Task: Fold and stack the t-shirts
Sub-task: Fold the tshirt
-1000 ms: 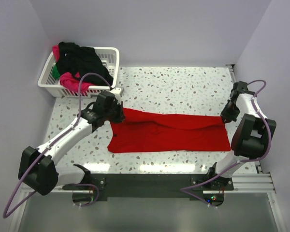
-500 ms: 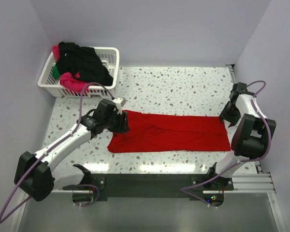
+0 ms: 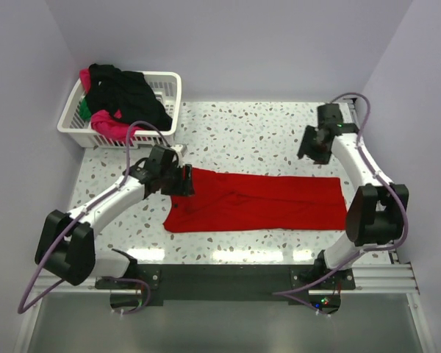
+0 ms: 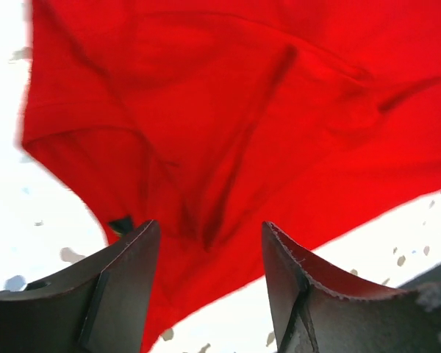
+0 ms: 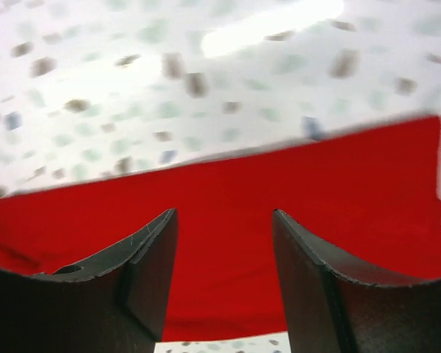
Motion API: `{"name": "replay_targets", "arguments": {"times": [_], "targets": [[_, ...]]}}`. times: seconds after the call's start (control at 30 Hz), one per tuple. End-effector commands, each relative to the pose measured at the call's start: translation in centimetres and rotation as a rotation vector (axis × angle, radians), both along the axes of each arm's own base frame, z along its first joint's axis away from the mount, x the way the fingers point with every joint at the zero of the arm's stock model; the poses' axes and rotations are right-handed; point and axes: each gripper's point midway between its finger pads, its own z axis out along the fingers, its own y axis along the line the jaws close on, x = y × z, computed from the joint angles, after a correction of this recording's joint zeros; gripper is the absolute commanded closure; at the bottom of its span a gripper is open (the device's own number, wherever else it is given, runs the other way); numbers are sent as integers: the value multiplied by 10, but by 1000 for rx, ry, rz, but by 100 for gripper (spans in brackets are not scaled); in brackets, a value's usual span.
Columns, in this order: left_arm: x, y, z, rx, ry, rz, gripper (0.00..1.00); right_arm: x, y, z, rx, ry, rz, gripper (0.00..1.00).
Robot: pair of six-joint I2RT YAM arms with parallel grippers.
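Speckled tabletop [image 3: 264, 132] bears a wide bright red cloth t-shirt [image 3: 257, 202] beneath the spread left claw [image 4: 209, 235]; right claw [image 5: 224, 220] spread nearby.

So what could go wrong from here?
The open left gripper hovers over the creased left end of the plain red cloth t-shirt; it might pinch only one layer. The open right gripper sits off the cloth, above the speckled table, so a one-sided pull could skew the shirt.

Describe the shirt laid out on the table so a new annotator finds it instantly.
Start at the speckled white table. The red t-shirt lies flat across its middle. It is the only one spread out; the black shirt and pink shirt sit bunched in the white basket, far left.
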Motion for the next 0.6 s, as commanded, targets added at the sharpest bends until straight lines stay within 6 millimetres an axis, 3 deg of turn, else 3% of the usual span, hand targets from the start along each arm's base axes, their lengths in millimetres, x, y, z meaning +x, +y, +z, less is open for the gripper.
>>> {"name": "replay_targets", "arguments": {"times": [0.0, 0.07, 0.1, 0.13, 0.17, 0.27, 0.3, 0.37, 0.4, 0.57], "targets": [[40, 12, 22, -49, -108, 90, 39, 28, 94, 12, 140, -89, 204, 43], [56, 30, 18, -53, -107, 162, 40, 37, 135, 0, 200, -78, 301, 45], [61, 35, 17, -58, -103, 186, 40, 32, 166, -3, 222, -70, 372, 46], [68, 37, 17, -71, -93, 201, 40, 32, 183, -7, 243, -59, 407, 47], [77, 42, 21, -95, -104, 236, 41, 30, 216, -11, 284, -52, 479, 49], [91, 33, 30, -164, -122, 237, 41, 30, 261, -11, 339, -62, 568, 51], [94, 32, 32, -177, -121, 235, 41, 24, 280, -21, 349, -35, 607, 53], [97, 24, 33, -209, -112, 216, 42, 20, 308, -22, 366, -46, 672, 53], [95, 21, 31, -222, -97, 204, 42, 19, 315, -32, 361, -28, 681, 54], [87, 22, 25, -221, -86, 194, 42, 8, 347, -48, 366, 0, 741, 56]]}}
